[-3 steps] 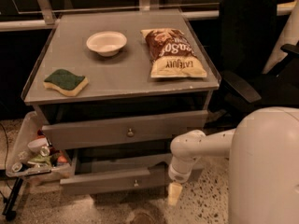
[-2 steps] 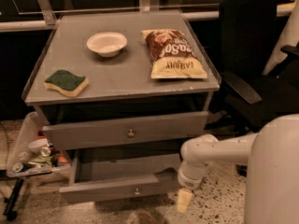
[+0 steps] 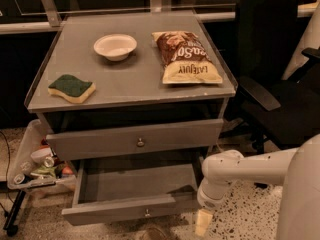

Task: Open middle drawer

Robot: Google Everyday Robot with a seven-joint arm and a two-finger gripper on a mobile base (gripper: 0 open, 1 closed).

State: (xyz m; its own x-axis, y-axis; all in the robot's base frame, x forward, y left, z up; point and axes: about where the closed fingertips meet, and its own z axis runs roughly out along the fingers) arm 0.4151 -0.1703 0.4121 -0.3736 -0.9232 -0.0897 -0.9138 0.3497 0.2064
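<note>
Hanging just beside the front corner of the pulled-out middle drawer (image 3: 118, 209), the gripper (image 3: 203, 222) is seen pointed floorward; its state cannot be told.

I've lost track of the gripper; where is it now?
The gripper hangs low on the right of the camera view, just off the right front corner of the pulled-out middle drawer.

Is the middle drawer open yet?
Open: grey flat-fronted wooden middle drawer is pulled out, interior showing; claw hangs by its front corner.
</note>
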